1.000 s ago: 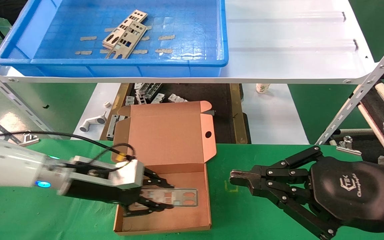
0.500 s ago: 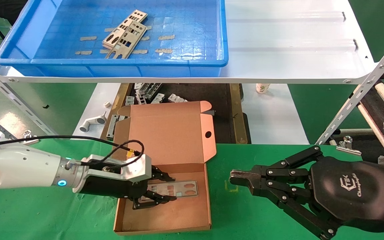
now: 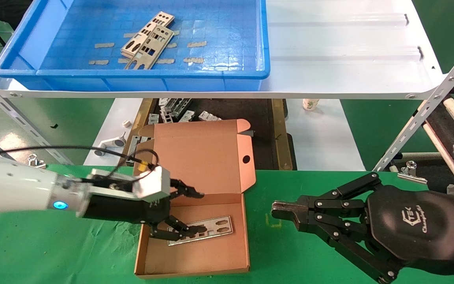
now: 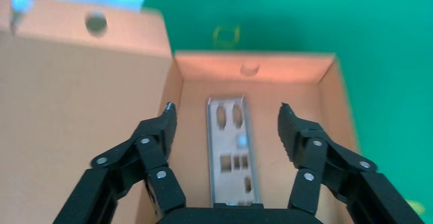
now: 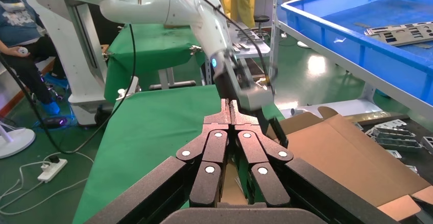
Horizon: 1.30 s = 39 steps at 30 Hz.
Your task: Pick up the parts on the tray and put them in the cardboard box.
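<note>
Left gripper (image 3: 195, 211), fingers spread, above a part (image 3: 203, 229) in the cardboard box (image 3: 195, 258); "TEK"-branded right gripper (image 3: 280, 209) closed.

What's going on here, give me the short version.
The left gripper is open over the cardboard box, and one metal plate lies flat on the box floor between its fingers, released. More plates wait in the blue tray on the shelf. The right gripper is shut and parked over the green table beside the box.

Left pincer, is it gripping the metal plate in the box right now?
No, the left pincer is open, its fingers apart on either side of the plate, which lies flat on the cardboard box floor.
</note>
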### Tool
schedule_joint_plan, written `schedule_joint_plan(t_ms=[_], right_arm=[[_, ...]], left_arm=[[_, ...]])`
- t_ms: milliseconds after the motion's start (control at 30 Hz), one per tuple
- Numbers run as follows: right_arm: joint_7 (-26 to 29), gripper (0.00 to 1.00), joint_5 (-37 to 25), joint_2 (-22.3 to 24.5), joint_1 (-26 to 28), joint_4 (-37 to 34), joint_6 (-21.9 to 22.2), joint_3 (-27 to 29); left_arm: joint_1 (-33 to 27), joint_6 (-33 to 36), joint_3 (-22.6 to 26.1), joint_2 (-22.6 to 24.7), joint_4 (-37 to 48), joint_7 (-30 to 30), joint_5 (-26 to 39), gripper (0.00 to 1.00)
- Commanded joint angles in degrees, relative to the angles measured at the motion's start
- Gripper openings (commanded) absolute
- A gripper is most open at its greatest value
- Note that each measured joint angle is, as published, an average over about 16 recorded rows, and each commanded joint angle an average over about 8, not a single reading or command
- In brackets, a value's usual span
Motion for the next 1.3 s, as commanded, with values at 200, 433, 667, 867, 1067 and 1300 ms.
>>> schedule_joint_plan(t_ms=[200, 433, 667, 867, 1067, 1300], right_arm=[[0.0, 0.14, 0.0, 0.0, 0.0, 0.0, 0.0, 0.0], [0.0, 0.95, 0.01, 0.0, 0.0, 0.0, 0.0, -0.01], [-0.01, 1.0, 0.01, 0.0, 0.0, 0.0, 0.0, -0.01], [-0.01, 1.0, 0.01, 0.01, 0.0, 0.0, 0.01, -0.02], [-0.01, 1.0, 0.01, 0.01, 0.01, 0.0, 0.01, -0.02], [-0.01, 1.0, 0.02, 0.01, 0.01, 0.0, 0.01, -0.02]], left_arm=[[0.03, 3.58, -1.99, -1.81, -1.59, -0.37, -2.7, 1.0], [3.18, 3.5, -5.62, -4.07, -6.76, -3.58, -5.01, 1.0], [6.45, 3.65, -9.53, -6.57, -12.32, -6.93, -7.58, 1.0], [9.25, 3.78, -12.88, -8.71, -17.08, -9.8, -9.78, 1.0], [12.05, 3.91, -16.23, -10.86, -21.84, -12.67, -11.98, 1.0], [15.32, 4.06, -20.15, -13.36, -27.4, -16.03, -14.55, 1.0]])
